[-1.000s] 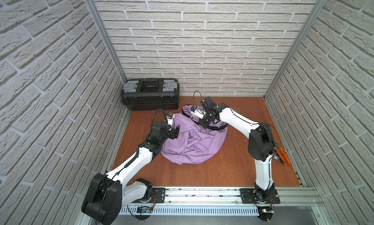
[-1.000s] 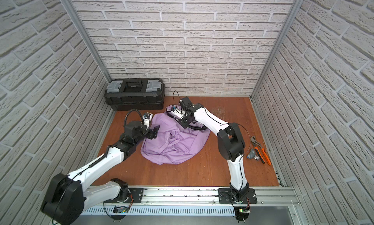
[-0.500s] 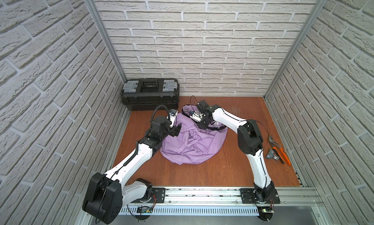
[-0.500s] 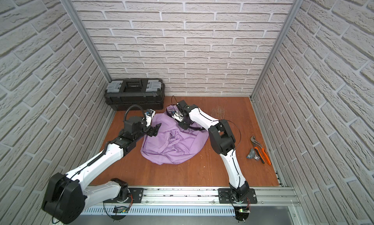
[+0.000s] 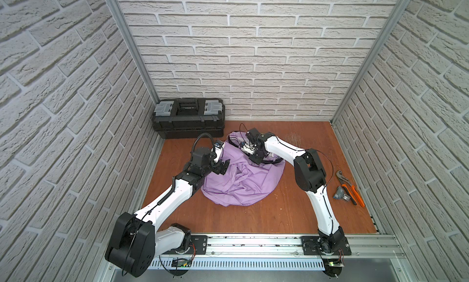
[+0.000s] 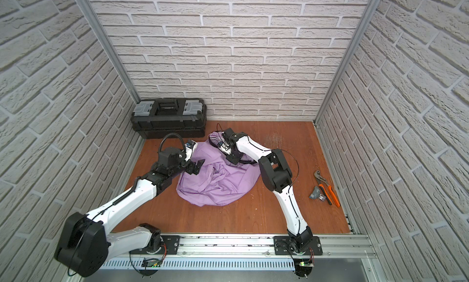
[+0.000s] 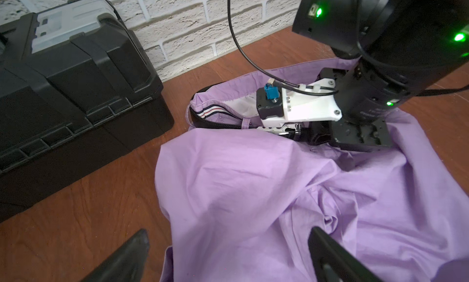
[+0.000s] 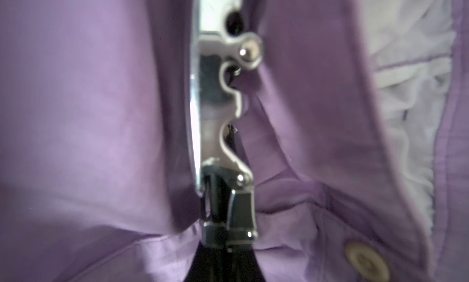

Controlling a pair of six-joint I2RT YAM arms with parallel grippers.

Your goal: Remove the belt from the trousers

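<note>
The lilac trousers lie crumpled in the middle of the wooden floor, with the waistband toward the back wall. The black belt runs through the waistband loops, and its silver buckle stands on edge among the folds. My right gripper is shut on the belt right at the buckle's clamp. My left gripper hangs open over the near left part of the trousers, with nothing between its fingers.
A black toolbox stands against the back wall, left of the trousers. Orange-handled pliers and a small grey part lie by the right wall. Brick walls close three sides.
My right arm has folded in, its elbow moving left, while its gripper stays at the waistband. The left gripper's jaws stand a little wider.
</note>
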